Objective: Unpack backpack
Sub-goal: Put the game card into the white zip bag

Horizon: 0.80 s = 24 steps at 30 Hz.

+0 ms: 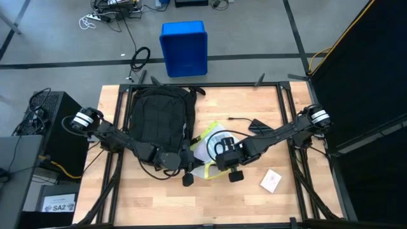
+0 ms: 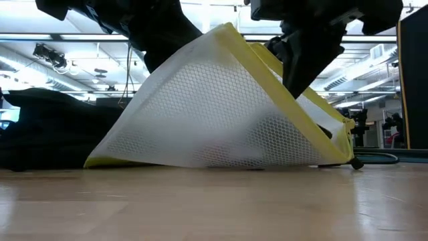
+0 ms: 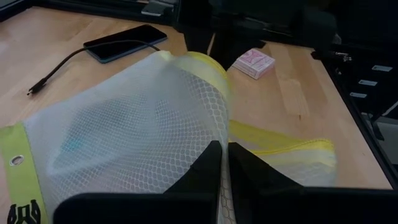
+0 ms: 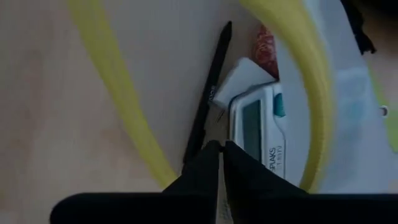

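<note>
Pale wood desk (image 1: 159,203), smooth with a faint sheen. Matt black cloth backpack (image 1: 158,114). White open-weave mesh pouch (image 2: 221,107) edged in yellow fabric. Glossy dark phone (image 3: 125,43). Smooth white plastic calculator (image 4: 258,134). Glossy blue plastic bin (image 1: 184,48). Pink card box (image 3: 253,63).
</note>
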Motion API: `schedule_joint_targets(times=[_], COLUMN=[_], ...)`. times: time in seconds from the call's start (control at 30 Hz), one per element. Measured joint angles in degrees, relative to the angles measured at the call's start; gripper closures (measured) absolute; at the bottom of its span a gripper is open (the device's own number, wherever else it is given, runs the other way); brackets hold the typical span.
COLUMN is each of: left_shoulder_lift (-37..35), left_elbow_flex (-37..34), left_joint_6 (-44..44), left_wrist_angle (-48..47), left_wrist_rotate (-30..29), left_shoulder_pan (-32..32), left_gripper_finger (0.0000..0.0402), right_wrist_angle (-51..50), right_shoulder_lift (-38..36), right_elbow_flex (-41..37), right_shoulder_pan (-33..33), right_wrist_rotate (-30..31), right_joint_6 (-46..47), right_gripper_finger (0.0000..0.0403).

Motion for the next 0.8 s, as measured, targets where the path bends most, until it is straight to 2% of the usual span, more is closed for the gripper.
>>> schedule_joint_targets(times=[0.17, 0.37, 0.6, 0.73, 0.8], left_shoulder_lift=[0.0, 0.0, 0.0, 0.0, 0.0], left_elbow_flex=[0.0, 0.0, 0.0, 0.0, 0.0], left_joint_6=[0.0, -0.02, -0.05, -0.46, -0.46], left_wrist_angle=[-0.26, -0.35, -0.4, -0.43, -0.45], left_wrist_rotate=[0.0, 0.0, 0.02, 0.56, 0.82], left_shoulder_pan=[0.0, 0.0, 0.0, 0.0, 0.0], left_gripper_finger=[0.0402, 0.0402, 0.0402, 0.0402, 0.0402], right_wrist_angle=[-4.26, -17.17, -23.27, -20.44, -18.05], right_shoulder_lift=[0.0, 0.0, -0.02, -0.11, -0.35], right_elbow_flex=[0.0, 0.0, 0.0, -0.46, -1.53], right_shoulder_pan=[0.59, 5.24, 14.3, 17.46, 18.36], right_wrist_rotate=[-4.65, -8.29, -9.48, -6.57, -5.85], right_joint_6=[0.04, 3.59, 13.94, 29.97, 33.41], right_gripper_finger=[0.0384, 0.0332, 0.0255, 0.0214, 0.0197])
